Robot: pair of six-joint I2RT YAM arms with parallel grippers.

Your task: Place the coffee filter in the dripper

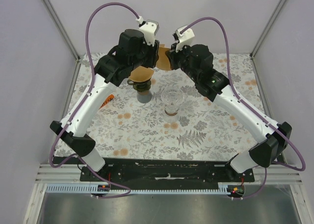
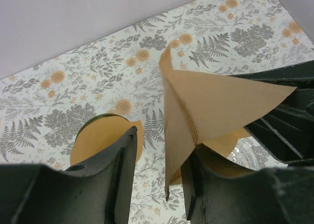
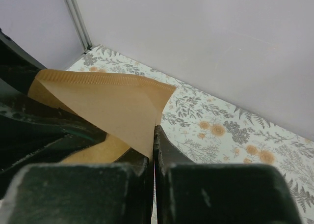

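Brown paper cone coffee filter (image 3: 108, 98) in mid-air between both arms, above far side of floral-cloth bench (image 1: 147, 135). Right jaws clamped together on its edge. Left jaws apart, filter lying against one finger. Step looks like hand-over to right arm. Next, likely: carry to clear glass dripper (image 1: 173, 98), lower point-down, release.

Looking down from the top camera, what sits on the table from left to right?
A small orange object, then the filter stack, then the dripper.
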